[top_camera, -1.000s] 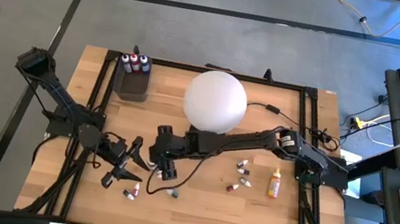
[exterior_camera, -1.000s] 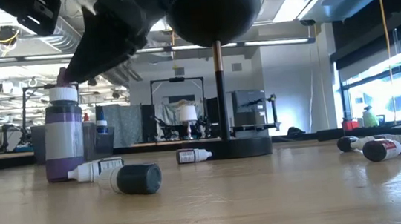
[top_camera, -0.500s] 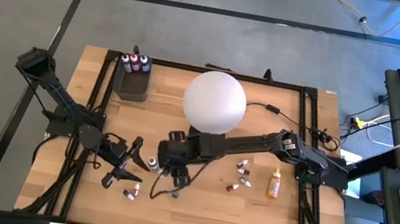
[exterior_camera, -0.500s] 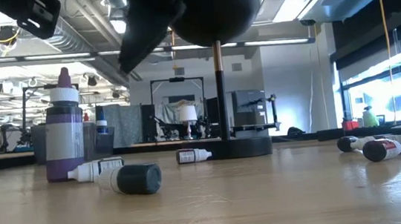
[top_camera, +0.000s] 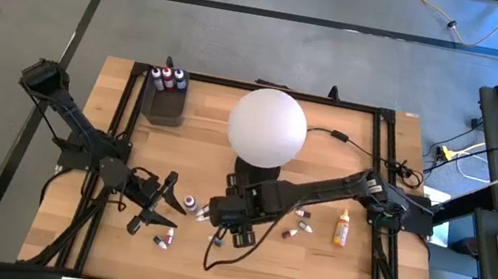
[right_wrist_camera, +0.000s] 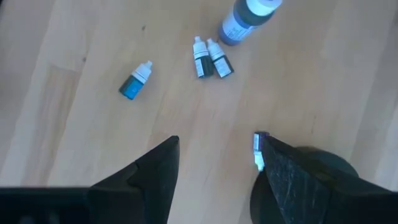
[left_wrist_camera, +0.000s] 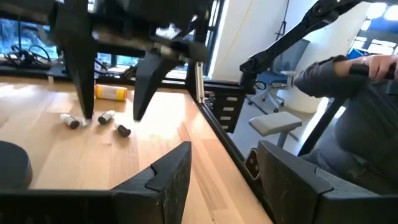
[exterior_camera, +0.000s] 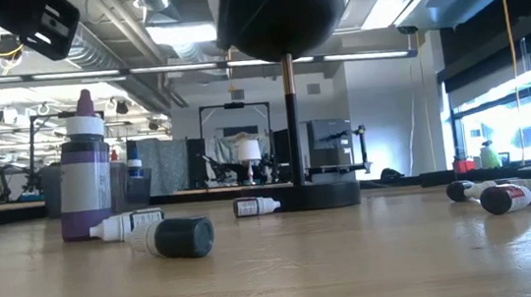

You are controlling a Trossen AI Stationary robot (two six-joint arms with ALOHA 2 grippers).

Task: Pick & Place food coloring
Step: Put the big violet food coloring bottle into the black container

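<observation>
The food coloring lies scattered on the wooden table. A taller purple bottle (top_camera: 189, 202) stands upright on its base, with small dropper bottles lying on their sides near it (top_camera: 204, 215) (top_camera: 164, 239) and to the right (top_camera: 295, 230). An orange bottle (top_camera: 342, 228) lies farther right. My right gripper (top_camera: 232, 230) hangs open above the table just right of the purple bottle (right_wrist_camera: 249, 17), pointing steeply down over bare wood (right_wrist_camera: 214, 162). My left gripper (top_camera: 155, 207) waits open and level, left of the purple bottle.
A white globe lamp (top_camera: 268, 126) stands mid-table, its dark base (exterior_camera: 315, 198) just behind my right gripper. A dark tray (top_camera: 164, 105) at the far left holds three upright bottles. Beyond the table's right edge, a person's sleeve (left_wrist_camera: 336, 68) shows in the left wrist view.
My right gripper has risen from beside the purple bottle's cap, gone toward the table's right edge and tipped to point more steeply down, its fingers staying open. The purple bottle stands where it was.
</observation>
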